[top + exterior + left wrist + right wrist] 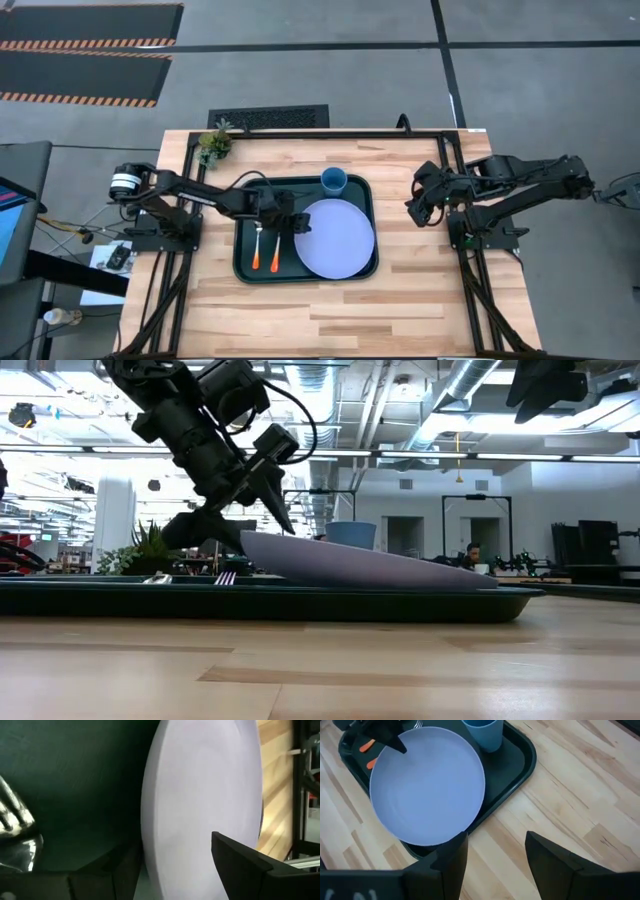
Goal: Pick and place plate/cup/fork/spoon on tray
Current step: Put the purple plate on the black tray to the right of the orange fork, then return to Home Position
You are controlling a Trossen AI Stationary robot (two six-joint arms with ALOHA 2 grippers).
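Lavender plate [200, 805] fills left wrist view, edges cut off; tines [12, 817] blurred beside it. Left gripper [297, 222] part open, fingers straddling plate's nine-o'clock rim, gripping nothing firmly. Lies on green tray [243, 262], near its four-o'clock corner; cup [333, 181] at twelve. Fork [257, 246] and spoon [276, 250] at nine. Right gripper [411, 207] open, empty, at three.

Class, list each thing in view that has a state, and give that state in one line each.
Plate: on tray, one edge tilted up.
Cup: upright on tray.
Fork: flat on tray.
Spoon: flat on tray.
Tray: on table.
Left end effector: open at plate's edge.
Right end effector: open, above table.
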